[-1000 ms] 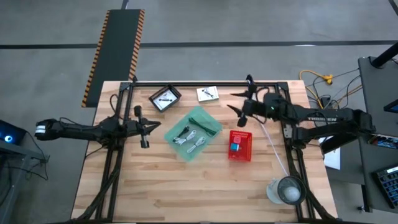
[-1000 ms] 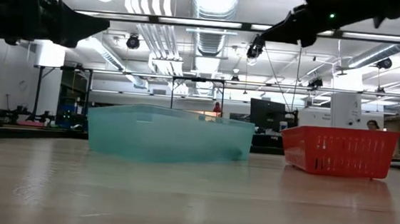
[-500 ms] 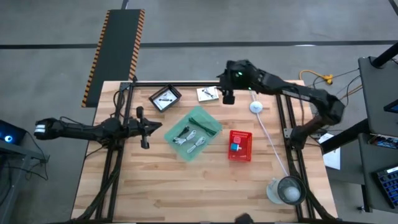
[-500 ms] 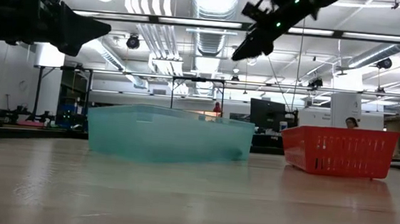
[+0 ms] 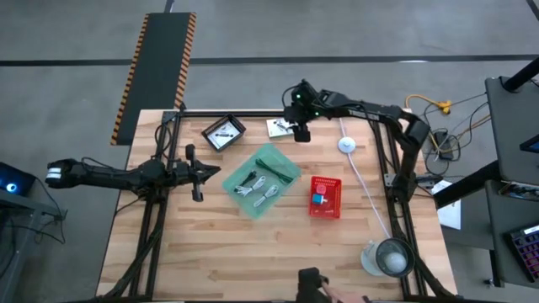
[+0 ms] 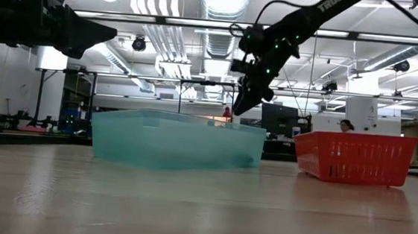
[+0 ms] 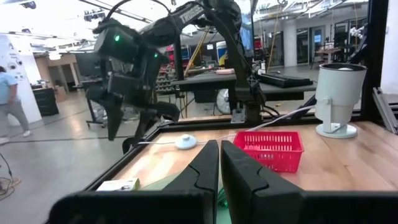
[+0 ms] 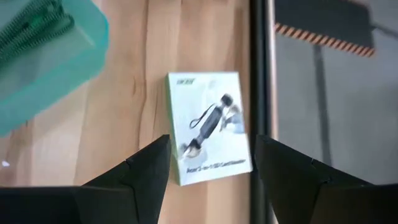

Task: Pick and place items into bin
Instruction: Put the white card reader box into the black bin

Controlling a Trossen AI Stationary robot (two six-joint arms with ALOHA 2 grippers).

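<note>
One risk we see: the empty, part-open right gripper (image 5: 301,132) could scrape over the flat white packet (image 8: 208,127) lying near the table's frame rail (image 8: 262,74) and fail to lift it.

The bench (image 5: 253,252) is pale wood in planks, smooth with a soft sheen in the low view. The teal bin (image 6: 173,139) looks like translucent, frosted plastic. The red basket (image 6: 355,157) is glossy plastic mesh. The packet (image 8: 208,127) under the right gripper (image 8: 210,165) is flat printed card or paper, white and smooth. The right gripper's fingers (image 8: 146,168) are matt black plastic, as are those of the left gripper (image 7: 219,171). The frame (image 5: 253,111) edging the bench is dark metal.
</note>
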